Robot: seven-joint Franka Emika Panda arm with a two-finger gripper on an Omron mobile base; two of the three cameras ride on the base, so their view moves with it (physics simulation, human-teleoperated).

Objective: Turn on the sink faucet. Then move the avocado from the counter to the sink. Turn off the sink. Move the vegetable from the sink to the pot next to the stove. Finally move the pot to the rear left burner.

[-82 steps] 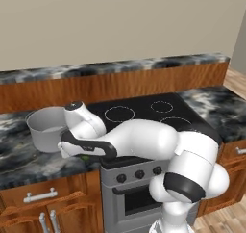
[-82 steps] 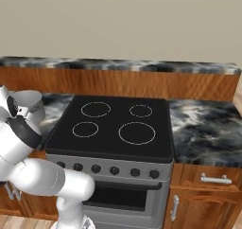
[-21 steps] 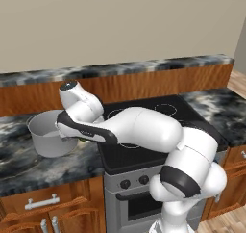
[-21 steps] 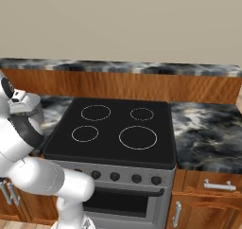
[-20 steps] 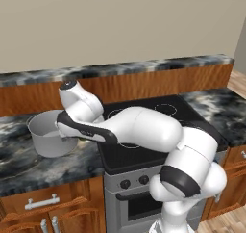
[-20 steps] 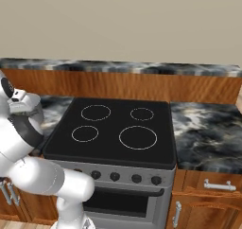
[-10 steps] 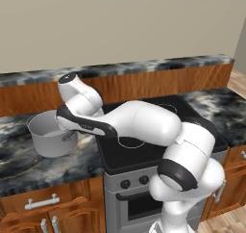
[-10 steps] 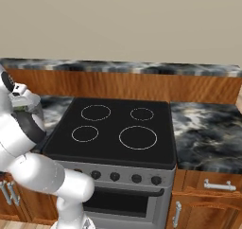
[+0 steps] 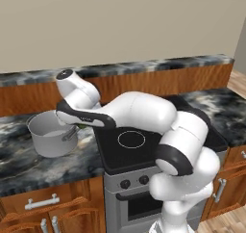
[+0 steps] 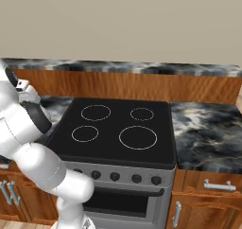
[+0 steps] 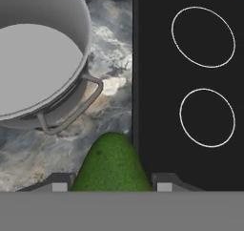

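Shifted since four seconds ago: the arm's wrist, now higher and further left beside the pot, the base views having panned slightly as well.

Stove [image 10: 113, 128]: black glass cooktop with four white ring burners, set between two marbled counter runs; knobs and oven door below. The hand view shows two of its rings [image 11: 204, 36] at right.

Counter [image 9: 43, 162]: dark grey marble over wooden cabinets, wooden backsplash behind.

Arm [image 9: 139, 114]: white, reaching from lower right across the stove's left edge toward the pot in the left base view.

Pot [image 9: 48, 133]: grey metal, empty, upright on the counter just left of the stove; a side loop handle [image 11: 78, 108] points toward the gripper.

Avocado [image 11: 112, 165]: green, pear-shaped, gripped between the two fingertips, above the counter at the stove's edge, near the pot's handle but apart from it.

Gripper [image 11: 112, 186]: jaws part-way closed, one tip at each side of the avocado.
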